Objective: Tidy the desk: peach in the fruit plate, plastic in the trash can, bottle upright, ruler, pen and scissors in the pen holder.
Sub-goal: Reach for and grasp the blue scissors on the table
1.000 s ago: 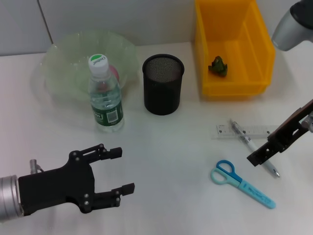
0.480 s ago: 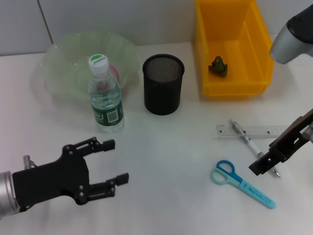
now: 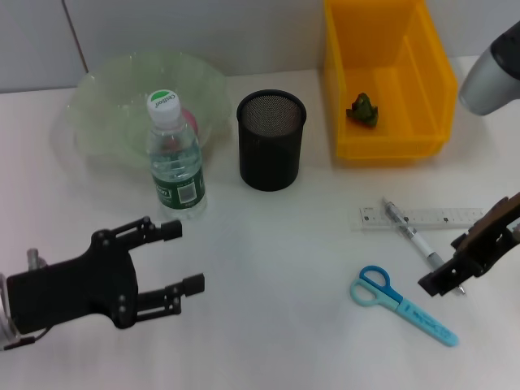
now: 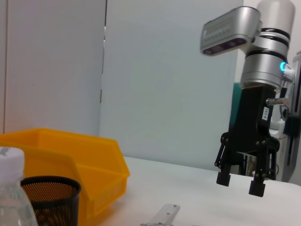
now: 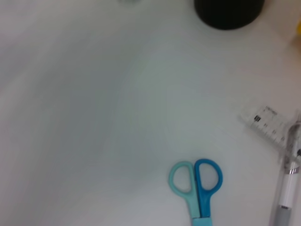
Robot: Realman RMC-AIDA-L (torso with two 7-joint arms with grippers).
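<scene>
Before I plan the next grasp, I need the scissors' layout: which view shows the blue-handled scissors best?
The head view: the blue-handled scissors lie whole on the white desk, both loops and the blade cover visible. The right wrist view shows only the handle loops, blade cover cropped. The left wrist view shows none of them.

Bottle cap [image 3: 162, 101] is showing green print, too small to read. Bottle label [image 3: 179, 193] and ruler [image 3: 422, 217] markings aren't legible either. Nothing readable near either gripper.
</scene>
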